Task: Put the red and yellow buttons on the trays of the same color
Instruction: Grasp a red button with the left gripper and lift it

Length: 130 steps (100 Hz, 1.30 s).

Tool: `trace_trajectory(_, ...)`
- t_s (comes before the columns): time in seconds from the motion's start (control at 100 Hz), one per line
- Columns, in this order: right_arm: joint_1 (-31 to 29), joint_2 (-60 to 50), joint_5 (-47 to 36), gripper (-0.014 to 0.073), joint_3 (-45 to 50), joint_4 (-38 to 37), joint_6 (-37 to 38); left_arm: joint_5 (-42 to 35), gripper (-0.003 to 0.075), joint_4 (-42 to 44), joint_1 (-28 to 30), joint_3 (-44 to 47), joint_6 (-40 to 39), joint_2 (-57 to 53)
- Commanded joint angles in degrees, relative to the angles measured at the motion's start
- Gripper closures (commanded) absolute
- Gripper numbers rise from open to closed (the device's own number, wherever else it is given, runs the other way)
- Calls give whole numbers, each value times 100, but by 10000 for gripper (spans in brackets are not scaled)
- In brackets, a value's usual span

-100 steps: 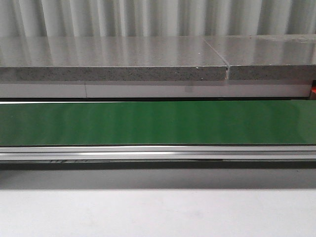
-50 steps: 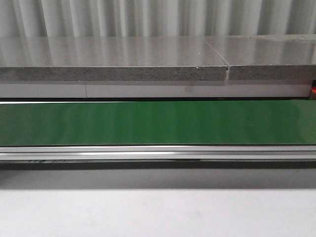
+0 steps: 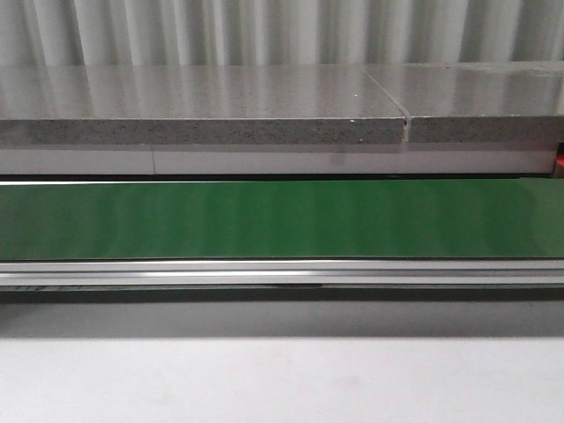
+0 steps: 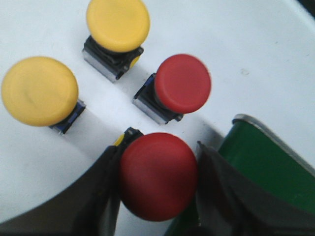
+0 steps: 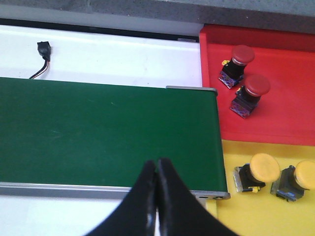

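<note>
In the left wrist view my left gripper (image 4: 158, 162) is shut on a red button (image 4: 158, 176), with a finger on each side of its cap. Another red button (image 4: 179, 84) and two yellow buttons (image 4: 118, 24) (image 4: 39, 91) stand on the white table beside it. In the right wrist view my right gripper (image 5: 157, 169) is shut and empty over the green belt (image 5: 108, 130). The red tray (image 5: 290, 113) holds two red buttons (image 5: 238, 61) (image 5: 252, 93). The yellow tray (image 5: 246, 211) holds two yellow buttons (image 5: 258, 169) (image 5: 300, 179). Neither gripper shows in the front view.
The green conveyor belt (image 3: 282, 218) runs across the front view, with a grey stone ledge (image 3: 203, 132) behind it and white table in front. The belt's end (image 4: 266, 162) lies close to my left gripper. A small black connector with a wire (image 5: 43, 51) lies on the white surface.
</note>
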Motion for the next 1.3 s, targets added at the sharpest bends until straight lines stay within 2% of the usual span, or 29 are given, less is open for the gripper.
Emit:
trace_trajectory(0.0,4,-26,-354,662,-150,-39,-33,-119,740,-81,21,-174,-8,-614)
trace_trajectory(0.28,4,-26,-354,662,-150,-39,-33,869,740,-180,11,-174,662,-1563)
trace_trajectory(0.46,4,-26,-354,662,-150,-39,-33,1364,740,-1249,-70,-174,1670,-1603)
trace_trajectory(0.52,4,-26,-354,662,-150,-39,-33,1375,740,-1397,-184,-174,1933,-1591)
trace_trajectory(0.82,4,-26,-354,662,-150,-39,-33,1219,740,-1389,-722,-174,2103,-1199)
trace_trajectory(1.12,4,-26,-354,662,-150,-39,-33,1293,737,-1316,-760,-174,2241,-792)
trace_trajectory(1.22,4,-26,-354,662,-150,-39,-33,1340,673,-1306,-760,-174,2268,-792)
trace_trajectory(1.29,4,-26,-354,662,-150,-39,-33,1424,549,-1306,-760,-174,2443,-792)
